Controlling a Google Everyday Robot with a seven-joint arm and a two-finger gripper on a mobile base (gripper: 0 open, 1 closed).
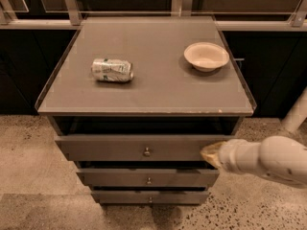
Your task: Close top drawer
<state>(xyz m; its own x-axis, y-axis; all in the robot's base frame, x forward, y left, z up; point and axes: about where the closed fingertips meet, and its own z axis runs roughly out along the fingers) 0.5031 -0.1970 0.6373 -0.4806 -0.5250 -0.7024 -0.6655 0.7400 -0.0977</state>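
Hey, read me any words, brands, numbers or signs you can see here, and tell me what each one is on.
Can: printed markings, too blurred to read.
Bowl: no text.
Top drawer: no text, only a knob.
End effector, at the right end of the drawer front: no text.

Grey-brown top drawer [110, 148] partly open, gripper [211, 154] at its front's right end

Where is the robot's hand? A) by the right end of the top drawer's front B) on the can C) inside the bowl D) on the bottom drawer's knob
A: the hand sits at the right end of the top drawer front, well below the can and the bowl on the cabinet top.
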